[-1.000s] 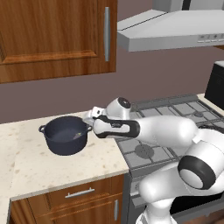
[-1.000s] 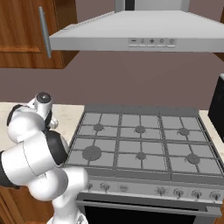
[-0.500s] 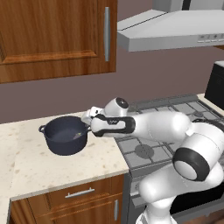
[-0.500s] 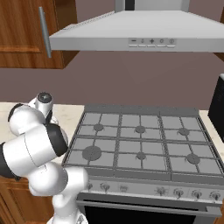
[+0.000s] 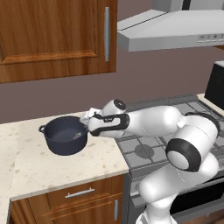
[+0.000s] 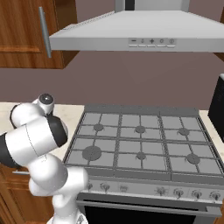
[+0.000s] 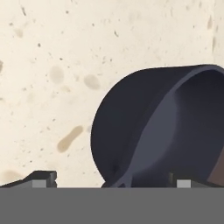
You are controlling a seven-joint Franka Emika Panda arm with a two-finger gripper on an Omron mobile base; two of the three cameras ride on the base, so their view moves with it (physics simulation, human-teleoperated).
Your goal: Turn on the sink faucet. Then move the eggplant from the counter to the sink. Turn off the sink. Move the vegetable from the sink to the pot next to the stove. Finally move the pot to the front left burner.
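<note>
Mauve-brown wall [image 6: 131,74], wooden upper cabinet [image 5: 52,39] with silver handle, grey range hood [image 6: 140,33] alongside.

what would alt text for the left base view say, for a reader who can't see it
A white robot arm reaches left from the grey gas stove toward a round dark blue-grey pot on a pale beige speckled counter, its open gripper at the pot's near rim. Brown wooden cabinets and a silver range hood hang above.
</note>
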